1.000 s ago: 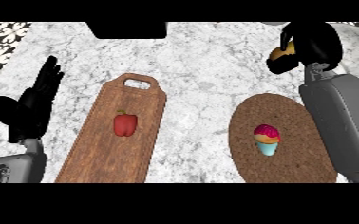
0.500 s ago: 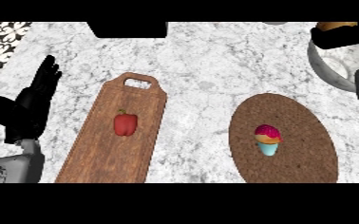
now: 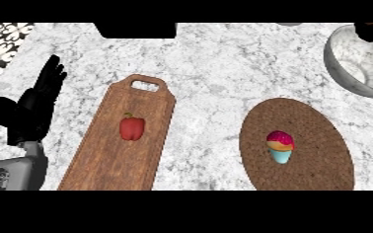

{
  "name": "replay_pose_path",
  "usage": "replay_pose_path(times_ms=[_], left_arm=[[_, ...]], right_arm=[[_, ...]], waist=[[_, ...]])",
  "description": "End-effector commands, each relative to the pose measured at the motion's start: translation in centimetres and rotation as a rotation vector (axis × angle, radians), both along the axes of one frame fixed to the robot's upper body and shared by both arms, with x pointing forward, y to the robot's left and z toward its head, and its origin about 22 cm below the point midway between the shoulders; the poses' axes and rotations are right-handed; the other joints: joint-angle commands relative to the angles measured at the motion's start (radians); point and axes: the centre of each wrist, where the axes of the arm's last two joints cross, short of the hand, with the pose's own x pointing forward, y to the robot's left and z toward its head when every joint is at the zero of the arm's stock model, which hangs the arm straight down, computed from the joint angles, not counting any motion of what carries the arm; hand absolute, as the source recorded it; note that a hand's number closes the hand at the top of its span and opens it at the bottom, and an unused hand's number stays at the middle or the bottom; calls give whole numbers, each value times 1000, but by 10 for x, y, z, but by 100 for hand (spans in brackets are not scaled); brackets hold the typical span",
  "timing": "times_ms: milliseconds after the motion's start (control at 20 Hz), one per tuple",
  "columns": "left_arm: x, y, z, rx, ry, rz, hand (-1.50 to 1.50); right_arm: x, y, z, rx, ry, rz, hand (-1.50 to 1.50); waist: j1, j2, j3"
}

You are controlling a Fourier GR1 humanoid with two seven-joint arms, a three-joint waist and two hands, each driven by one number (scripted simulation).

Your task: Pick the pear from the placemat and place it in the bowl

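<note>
**Pear out of sight as the right hand sits over the bowl**

Head view: the marble counter (image 3: 218, 69) carries three main things. At the far right edge sits the pale grey bowl (image 3: 342, 64), only partly in view, its rim curving in from the picture's side. Just at the top right corner, over the bowl's far rim, a small dark shape shows; I take it to be part of the right hand (image 3: 364, 28), but too little of it appears to say whether its fingers are curled or straight, or whether it carries anything.

Near and to the right lies the oval brown placemat (image 3: 320, 168). No pear rests on it. What stands there, near its middle, is a small cupcake (image 3: 280, 147) with a pink top and a blue cup, upright and untouched. The pear shows nowhere in this view; judging by the hand's place above the bowl, it is probably either in that hand or inside the bowl's hidden part, though neither can be confirmed.

Left of centre a long wooden cutting board (image 3: 153, 123) runs from near to far, handle hole at the far end, with a red bell pepper (image 3: 131, 128) lying on it, clear of the task.

The left hand (image 3: 40, 103) rests at the left edge, fingers straight and pointing away, holding nothing.
</note>
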Motion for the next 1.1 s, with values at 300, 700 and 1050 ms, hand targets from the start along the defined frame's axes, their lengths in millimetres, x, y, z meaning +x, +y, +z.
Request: replay_pose_path(times_ms=[300,700,1050], left_arm=[[-3,-1,5,-4,-14,-17,0],[7,-1,11,5,-21,-29,0],[13,-4,2,-8,-22,-51,0]], right_arm=[[12,-77,-56,24,-8,-11,150],[-9,-125,-76,19,317,-183,150],[-19,-139,-86,181,295,-7,-150]], waist=[[15,4,1],[47,21,2],[43,24,5]])
